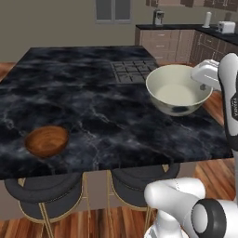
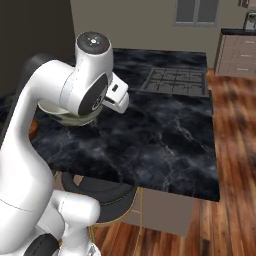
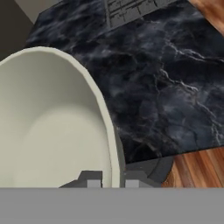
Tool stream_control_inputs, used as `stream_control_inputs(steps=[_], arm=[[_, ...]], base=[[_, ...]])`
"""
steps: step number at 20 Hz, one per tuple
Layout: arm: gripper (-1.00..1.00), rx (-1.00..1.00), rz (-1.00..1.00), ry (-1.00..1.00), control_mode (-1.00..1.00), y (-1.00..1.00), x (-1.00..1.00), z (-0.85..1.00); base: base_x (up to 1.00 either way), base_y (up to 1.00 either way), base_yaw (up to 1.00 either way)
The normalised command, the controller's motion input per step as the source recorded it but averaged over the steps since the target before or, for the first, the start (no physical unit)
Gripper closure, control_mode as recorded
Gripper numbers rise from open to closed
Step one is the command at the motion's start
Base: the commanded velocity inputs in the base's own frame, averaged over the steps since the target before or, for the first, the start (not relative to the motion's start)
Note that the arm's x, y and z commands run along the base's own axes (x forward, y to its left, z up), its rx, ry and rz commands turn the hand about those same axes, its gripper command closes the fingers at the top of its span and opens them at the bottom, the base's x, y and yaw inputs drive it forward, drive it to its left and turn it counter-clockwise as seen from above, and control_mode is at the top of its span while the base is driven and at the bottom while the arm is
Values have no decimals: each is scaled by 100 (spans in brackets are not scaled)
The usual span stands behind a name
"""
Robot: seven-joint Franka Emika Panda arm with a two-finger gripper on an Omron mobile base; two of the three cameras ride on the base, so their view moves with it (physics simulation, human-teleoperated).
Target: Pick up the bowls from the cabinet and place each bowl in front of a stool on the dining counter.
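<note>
Black marble dining counter (image 1: 93, 102) carries the wooden bowl (image 1: 46, 141) before a stool (image 1: 44, 193). Above its right end, the gripper (image 3: 109, 178) pinches the cream bowl (image 1: 177, 89) by its rim; probably rigid, glossy, breakable, so a rim grip risks slipping.

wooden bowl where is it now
Left base view: the wooden bowl sits on the dining counter near its front left edge, above a stool.

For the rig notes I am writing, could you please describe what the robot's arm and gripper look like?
The arm is glossy white with rounded, tube-like links and dark grey to black round joint caps. One link at the right edge of the left base view carries small dark lettering. The hand is a boxy white block, and the gripper ends in two small dark grey finger tips. No cables are visible.
</note>
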Motion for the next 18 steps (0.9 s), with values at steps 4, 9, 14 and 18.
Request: stream_control_inputs(steps=[4, 9, 14, 18], arm=[[100, 0, 0, 0, 100, 0, 0, 0], [100, 0, 0, 0, 100, 0, 0, 0], [100, 0, 0, 0, 100, 0, 0, 0], [100, 0, 0, 0, 100, 0, 0, 0]], base=[[60, -13, -1], [60, 0, -4], [20, 7, -1], [2, 2, 0]])
